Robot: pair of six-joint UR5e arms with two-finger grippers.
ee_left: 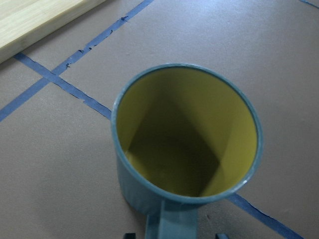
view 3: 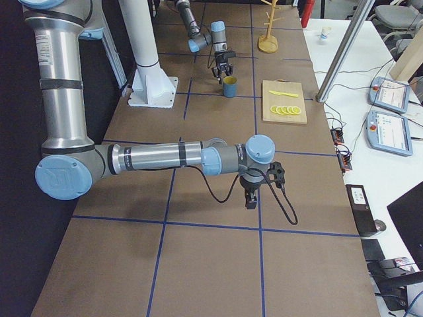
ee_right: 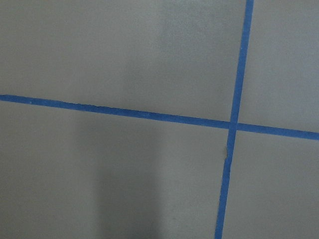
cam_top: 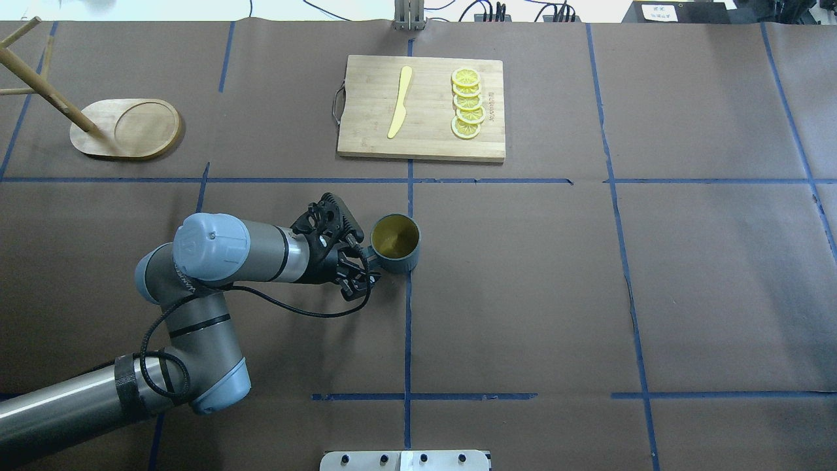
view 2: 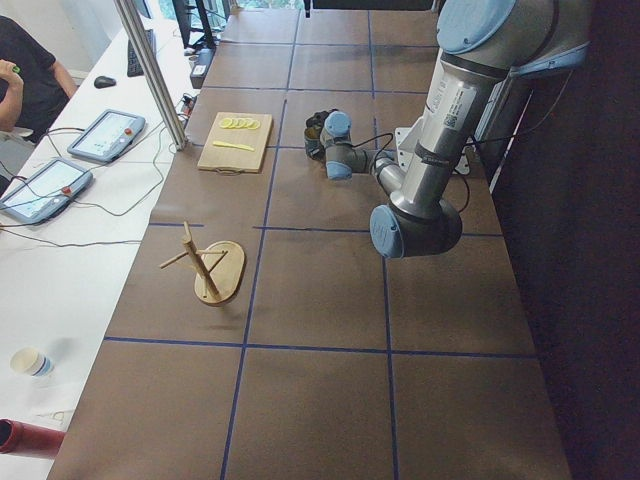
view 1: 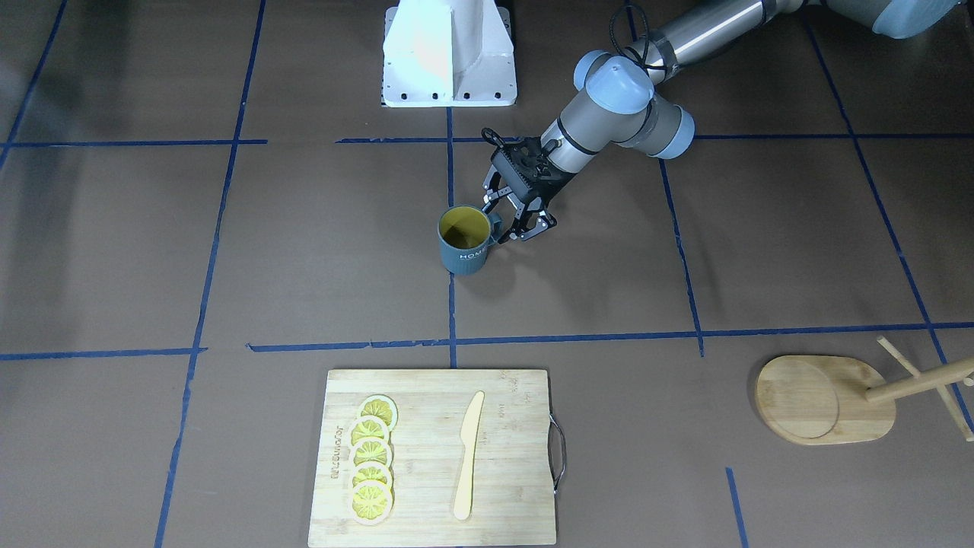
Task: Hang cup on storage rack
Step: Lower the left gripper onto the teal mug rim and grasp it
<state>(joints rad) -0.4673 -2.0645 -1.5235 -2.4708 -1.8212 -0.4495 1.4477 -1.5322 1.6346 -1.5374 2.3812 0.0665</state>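
Overhead view, left to right. Storage rack (cam_top: 131, 131) sits at the far-left corner of the worktop (cam_top: 588, 294): oval bamboo base with a round recess, and a dowel post with thin pegs rising from the base's left end. Nothing hangs on it.

Left claw (cam_top: 367, 265) is low over the worktop near the middle, with the arm coming in from the lower left. Its jaws are apart, one finger on each side of the cup's loop handle. The left wrist view shows both fingertips flanking the handle; they look not quite touching, but the frame edge cuts them off, so I can't be sure.

Cup (cam_top: 395, 243) stands upright on the worktop just right of the claw, beside a blue tape line. Yellow inside faces up, handle points at the claw, and it is well apart from the rack.

Bamboo cutting board (cam_top: 428, 140) lies at the far centre, metal handle on its left edge. It carries a yellow knife (cam_top: 399, 101) and a row of lemon slices (cam_top: 468, 104).

Right claw (view 3: 251, 200) shows only in the right side view, well above bare worktop near a tape crossing, far from the cup. Its jaws are apart.
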